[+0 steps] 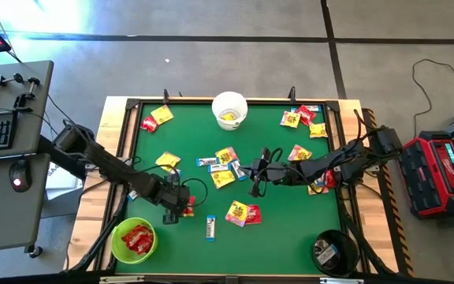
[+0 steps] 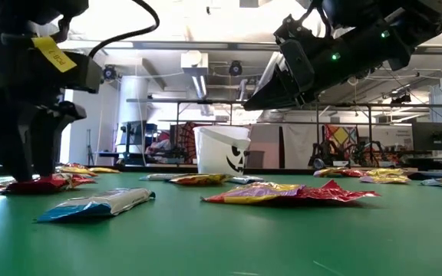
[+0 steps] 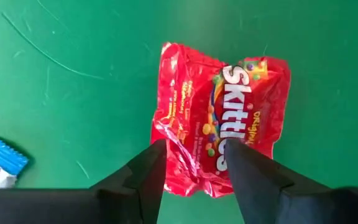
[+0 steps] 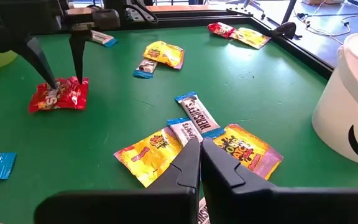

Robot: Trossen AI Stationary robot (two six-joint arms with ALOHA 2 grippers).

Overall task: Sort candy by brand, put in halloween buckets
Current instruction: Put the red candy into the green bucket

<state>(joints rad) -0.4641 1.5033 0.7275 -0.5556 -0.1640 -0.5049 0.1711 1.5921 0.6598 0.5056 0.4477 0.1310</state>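
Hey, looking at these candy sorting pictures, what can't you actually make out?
- Black bucket, high view: contents too small to identify.
- White bucket, right wrist view: cut off by the picture's edge, so its inside is unseen.
- Red Skittles packet, left wrist view: the left claw straddles its edge, but whether it is pinched cannot be told.
- Right claw: nearly closed, nothing visibly held.

High view straight down over the whole green felt table [image 1: 290,229], low view level at tabletop height facing the room, left wrist view close above a red crinkled Skittles packet [image 3: 219,124], right wrist view sharing that packet.
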